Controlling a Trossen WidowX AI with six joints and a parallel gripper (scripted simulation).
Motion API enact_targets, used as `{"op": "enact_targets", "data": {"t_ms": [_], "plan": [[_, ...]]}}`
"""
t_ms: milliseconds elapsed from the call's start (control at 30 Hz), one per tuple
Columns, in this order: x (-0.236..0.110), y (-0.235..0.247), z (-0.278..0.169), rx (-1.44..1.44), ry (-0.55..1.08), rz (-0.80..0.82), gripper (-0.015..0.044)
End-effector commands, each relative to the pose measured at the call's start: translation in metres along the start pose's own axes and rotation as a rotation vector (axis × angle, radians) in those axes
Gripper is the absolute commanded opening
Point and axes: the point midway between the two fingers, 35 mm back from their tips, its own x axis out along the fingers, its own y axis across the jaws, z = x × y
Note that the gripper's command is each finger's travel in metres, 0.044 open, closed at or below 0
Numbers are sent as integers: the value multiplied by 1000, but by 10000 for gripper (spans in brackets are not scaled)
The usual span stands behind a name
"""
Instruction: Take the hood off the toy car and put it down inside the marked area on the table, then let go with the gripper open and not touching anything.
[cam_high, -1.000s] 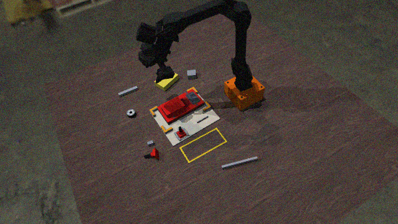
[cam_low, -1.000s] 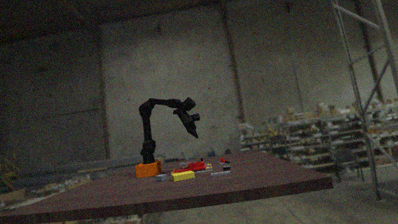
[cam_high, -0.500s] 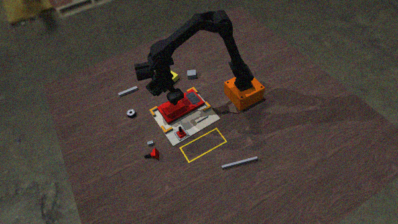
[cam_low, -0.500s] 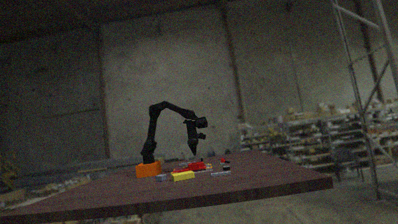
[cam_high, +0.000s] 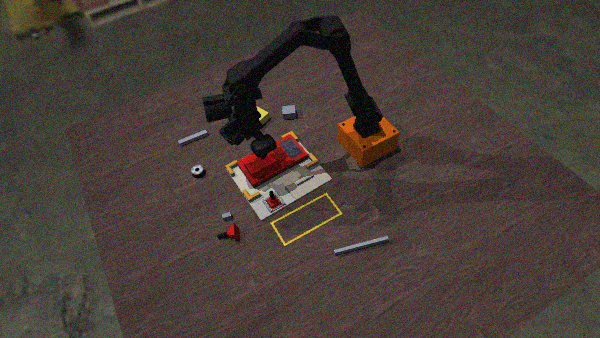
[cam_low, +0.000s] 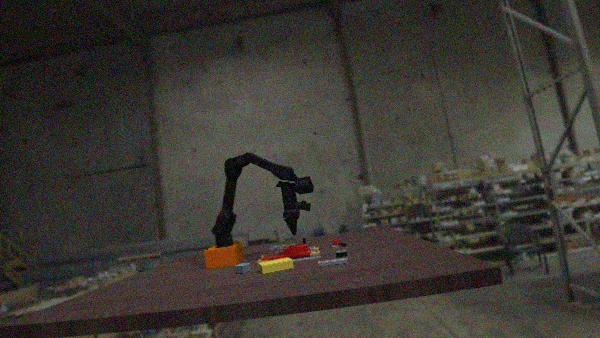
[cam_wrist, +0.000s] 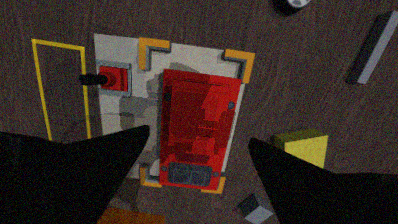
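The toy car (cam_high: 254, 178) (cam_wrist: 227, 160) is red with a grey window panel and sits on a pale board between orange corner brackets. Its hood (cam_high: 265, 166) (cam_low: 298, 250) (cam_wrist: 192, 112) appears as the raised red block on the car, in place. The marked area (cam_high: 299, 208) (cam_wrist: 59, 44) is a yellow outline on the table beside the board, with nothing in it. My gripper (cam_low: 294, 233) (cam_wrist: 200, 136) is open and empty, pointing down above the car, with a gap below the fingertips. In the wrist view its fingers stand either side of the car. In the top view it partly hides the car.
The board (cam_high: 316, 180) (cam_wrist: 112, 47) carries a red piece with a black stem (cam_high: 273, 201) (cam_wrist: 117, 79). A yellow block (cam_high: 263, 116) (cam_low: 276, 266) (cam_wrist: 306, 151) and a grey block (cam_high: 289, 111) lie near the car. A long grey bar (cam_high: 361, 245) lies beyond the marked area.
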Motion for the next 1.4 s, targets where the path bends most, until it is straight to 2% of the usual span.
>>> {"op": "enact_targets", "data": {"t_ms": [0,1367], "plan": [[4,0,-2,5,7,-4,440],[30,2,-4,5,7,-4,440]]}}
